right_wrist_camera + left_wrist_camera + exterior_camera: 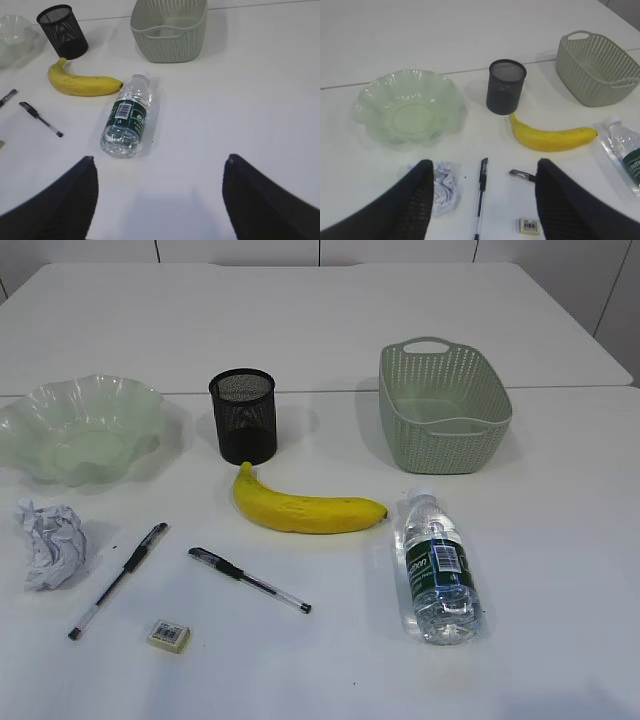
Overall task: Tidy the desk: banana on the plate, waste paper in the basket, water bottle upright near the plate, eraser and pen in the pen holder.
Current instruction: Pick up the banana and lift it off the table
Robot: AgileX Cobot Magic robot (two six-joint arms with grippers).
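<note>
On the white table point(560, 540) nothing has been tidied yet. A yellow banana point(305, 510) lies on its side in the middle, just in front of the black mesh pen holder point(243, 415), which stands upright and, as far as the slanted view lets one tell, holds nothing. To the left sits the pale green wavy-edged plate point(80, 425), bare, and in front of it a crumpled ball of waste paper point(52, 543). Two black-capped pens lie near the front edge: the left pen point(118, 580) slanting up to the right, the right pen point(248, 580) slanting down to the right. A small eraser point(169, 635) rests between their lower ends. The green woven basket point(445, 405) stands at the right rear, and the water bottle point(435, 565) lies flat in front of it, cap toward the basket.

Both arms hang above the table holding nothing: the left gripper point(482, 200) spread wide over the left pen, the right gripper point(160, 195) spread wide over bare tabletop just short of the bottle.
</note>
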